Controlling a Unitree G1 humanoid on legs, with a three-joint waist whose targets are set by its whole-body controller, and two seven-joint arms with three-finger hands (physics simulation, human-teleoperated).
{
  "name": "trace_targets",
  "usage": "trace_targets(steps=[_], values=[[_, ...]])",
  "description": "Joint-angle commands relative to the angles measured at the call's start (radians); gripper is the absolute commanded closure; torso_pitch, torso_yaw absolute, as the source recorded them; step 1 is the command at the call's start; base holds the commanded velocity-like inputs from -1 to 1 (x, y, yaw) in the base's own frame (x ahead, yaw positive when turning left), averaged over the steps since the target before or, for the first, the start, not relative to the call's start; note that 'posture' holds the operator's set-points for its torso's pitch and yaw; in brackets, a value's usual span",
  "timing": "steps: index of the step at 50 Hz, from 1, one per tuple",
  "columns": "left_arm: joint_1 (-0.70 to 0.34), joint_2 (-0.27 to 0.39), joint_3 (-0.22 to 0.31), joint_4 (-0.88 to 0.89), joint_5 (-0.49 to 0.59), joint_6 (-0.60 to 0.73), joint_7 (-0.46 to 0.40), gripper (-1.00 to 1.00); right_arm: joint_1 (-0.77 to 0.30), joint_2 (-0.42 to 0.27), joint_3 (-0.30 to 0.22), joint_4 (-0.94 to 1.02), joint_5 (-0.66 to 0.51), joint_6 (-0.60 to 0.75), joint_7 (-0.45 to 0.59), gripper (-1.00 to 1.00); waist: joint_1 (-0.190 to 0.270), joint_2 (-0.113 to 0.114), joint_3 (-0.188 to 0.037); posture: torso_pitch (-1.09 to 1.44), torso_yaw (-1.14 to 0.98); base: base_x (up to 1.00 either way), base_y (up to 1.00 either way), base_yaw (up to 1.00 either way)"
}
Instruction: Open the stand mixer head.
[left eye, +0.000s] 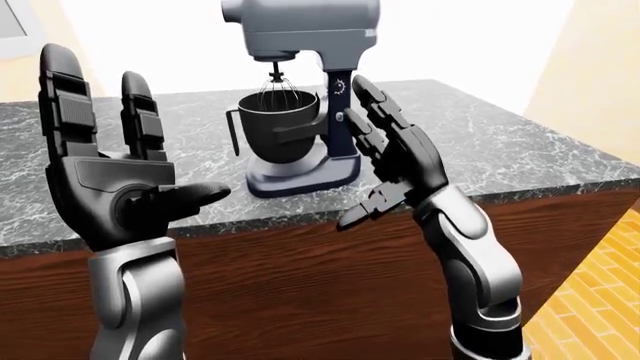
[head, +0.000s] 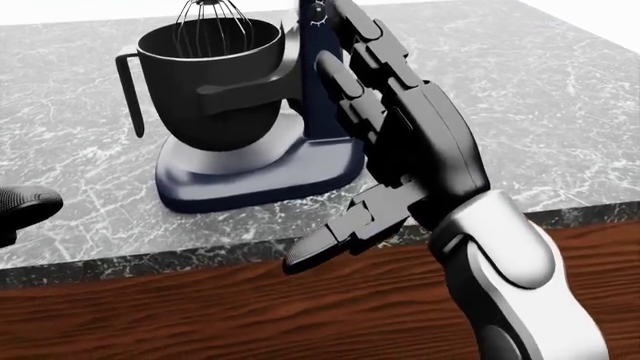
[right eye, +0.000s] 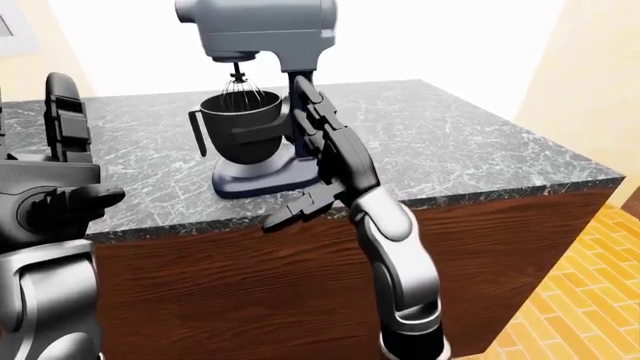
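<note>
A stand mixer stands on the grey marble counter (left eye: 520, 150). Its pale grey head (left eye: 300, 26) is level over a dark bowl (left eye: 278, 124), with a wire whisk (left eye: 277, 88) hanging into the bowl. Its dark blue column (left eye: 340, 112) rises from a dark blue base (left eye: 300, 174). My right hand (left eye: 385, 142) is open, fingers straight, just right of the column and below the head; it also shows in the head view (head: 400, 127). My left hand (left eye: 105, 165) is open and raised at the left, apart from the mixer.
The counter has a dark wood front (left eye: 320, 285) and ends at the right, where a wood-plank floor (left eye: 590, 300) shows. A pale yellow wall (left eye: 590, 60) stands at the right. The mixer is the only thing on the counter.
</note>
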Motion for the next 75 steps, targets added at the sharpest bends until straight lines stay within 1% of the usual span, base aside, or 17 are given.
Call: trace_targets(steps=[1, 17, 37, 60, 64, 75], values=[[-0.023, 0.006, 0.002, -0.023, 0.002, -0.015, -0.007, -1.0, -0.033, -0.002, -0.008, -0.02, 0.013, -0.025, -0.007, -1.0, 0.0, 0.003, -0.008, -0.27, 0.0, 0.0, 0.0, 0.0], [-0.024, 0.006, 0.003, -0.013, 0.008, -0.019, -0.01, -1.0, -0.03, -0.003, -0.003, 0.042, 0.007, -0.071, -0.002, -1.0, 0.001, 0.002, -0.01, -0.27, 0.0, 0.0, 0.0, 0.0], [-0.027, 0.013, 0.01, -0.021, 0.001, -0.012, -0.003, -1.0, -0.056, 0.002, 0.0, 0.138, -0.008, -0.135, 0.026, -1.0, 0.0, 0.004, -0.013, -0.27, 0.0, 0.0, 0.0, 0.0], [-0.046, 0.02, 0.01, -0.014, 0.0, -0.009, 0.003, -1.0, -0.151, -0.021, -0.025, 0.331, -0.006, -0.237, 0.053, -1.0, -0.002, 0.006, -0.011, -0.27, 0.0, 0.0, 0.0, 0.0], [-0.044, 0.02, 0.011, -0.017, -0.001, -0.008, 0.003, -1.0, -0.157, -0.021, -0.02, 0.358, -0.009, -0.258, 0.069, -1.0, -0.002, 0.006, -0.01, -0.27, 0.0, 0.0, 0.0, 0.0], [-0.046, 0.021, 0.012, -0.015, -0.002, -0.009, 0.005, -1.0, -0.187, -0.024, -0.031, 0.464, -0.014, -0.325, 0.078, -1.0, -0.002, 0.007, -0.01, -0.27, 0.0, 0.0, 0.0, 0.0]])
